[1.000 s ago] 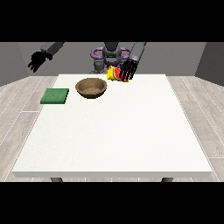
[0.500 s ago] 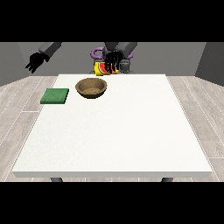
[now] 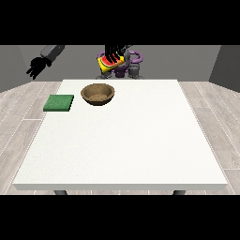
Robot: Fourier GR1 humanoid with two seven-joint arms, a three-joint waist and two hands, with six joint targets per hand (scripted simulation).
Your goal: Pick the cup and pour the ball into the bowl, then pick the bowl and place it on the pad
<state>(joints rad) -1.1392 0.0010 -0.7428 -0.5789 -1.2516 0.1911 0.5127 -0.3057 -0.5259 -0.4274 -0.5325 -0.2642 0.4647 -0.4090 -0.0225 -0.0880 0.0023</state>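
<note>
Pouring: hand (image 3: pixel 114 52) at the view's right clamps tilted cup (image 3: pixel 109 63) above bowl (image 3: pixel 98 93)
Ball: unseen
Left: bowl to pad (image 3: pixel 59 103)

A white table (image 3: pixel 140 140) is standing on a floor (image 3: pixel 21 122) of pale grey wood-look planks, with plain grey walls (image 3: pixel 187 61) rising behind it under even light.

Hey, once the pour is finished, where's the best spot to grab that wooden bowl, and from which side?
Probably the rim. The bowl sits upright and open-topped on the table, wide and shallow, so a pinch over its edge from above suits it. Its left rim faces the green pad and the free hand at the view's left, so come from that side.
</note>
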